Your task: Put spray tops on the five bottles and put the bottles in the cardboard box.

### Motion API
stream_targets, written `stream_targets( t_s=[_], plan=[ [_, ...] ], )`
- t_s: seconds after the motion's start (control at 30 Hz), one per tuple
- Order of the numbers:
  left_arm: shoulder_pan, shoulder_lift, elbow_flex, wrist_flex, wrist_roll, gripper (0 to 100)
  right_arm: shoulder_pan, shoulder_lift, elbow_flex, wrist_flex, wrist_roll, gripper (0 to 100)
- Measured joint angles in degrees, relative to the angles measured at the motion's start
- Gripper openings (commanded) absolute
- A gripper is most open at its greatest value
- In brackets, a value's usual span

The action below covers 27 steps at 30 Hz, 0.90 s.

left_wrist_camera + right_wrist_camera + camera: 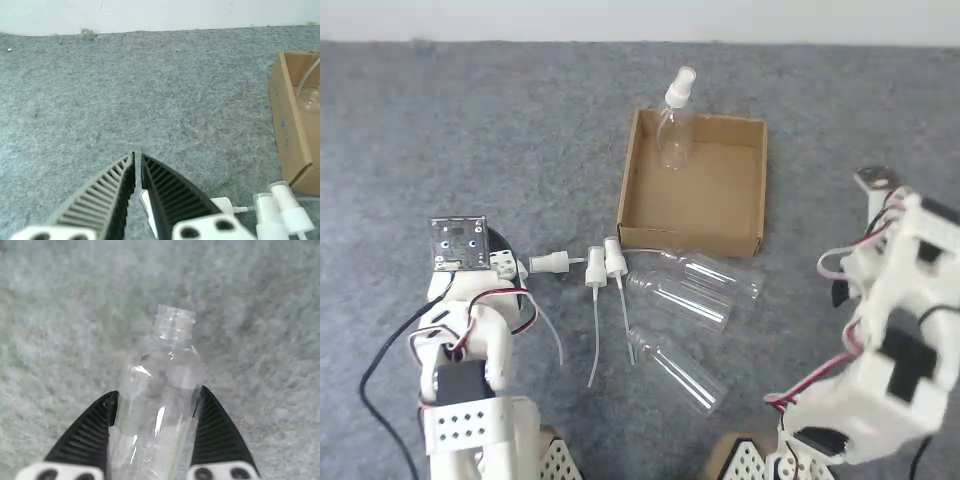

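Observation:
A clear bottle with a white spray top [677, 125] stands in the far part of the cardboard box [692, 238]. Three open clear bottles lie on the grey felt in front of the box [715, 272] [680, 298] [678, 368]. Four loose spray tops lie left of them [550, 263] [595, 268] [615, 258]. My left gripper [136, 159] is shut with nothing in it, over the leftmost of the spray tops [272, 210]. My right gripper [159, 392] is shut on another open clear bottle [165, 370], neck pointing away, above bare felt.
The box wall [290, 125] stands to the right of my left gripper. The right arm [890, 330] rises at the right side of the table. Open grey felt stretches to the left and behind, up to a white wall.

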Motion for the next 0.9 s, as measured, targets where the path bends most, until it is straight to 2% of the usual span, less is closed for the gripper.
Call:
stream_targets(
  t_s=[0.13,0.3,0.47,0.67,0.9],
  plan=[
    [0.0,0.0,0.0,0.0,0.0,1,-0.3,-10.8,14.2,-7.3,0.8,2.5],
    [0.0,0.0,0.0,0.0,0.0,1,-0.3,-19.8,25.4,-13.1,1.0,16.3],
    [0.0,0.0,0.0,0.0,0.0,1,-0.4,-21.5,28.3,-16.1,1.0,27.0],
    [0.0,0.0,0.0,0.0,0.0,1,-0.4,-22.2,31.1,-17.0,-0.7,27.4],
    [0.0,0.0,0.0,0.0,0.0,1,-0.2,-30.2,31.4,-17.7,-3.2,27.1]
  ],
)
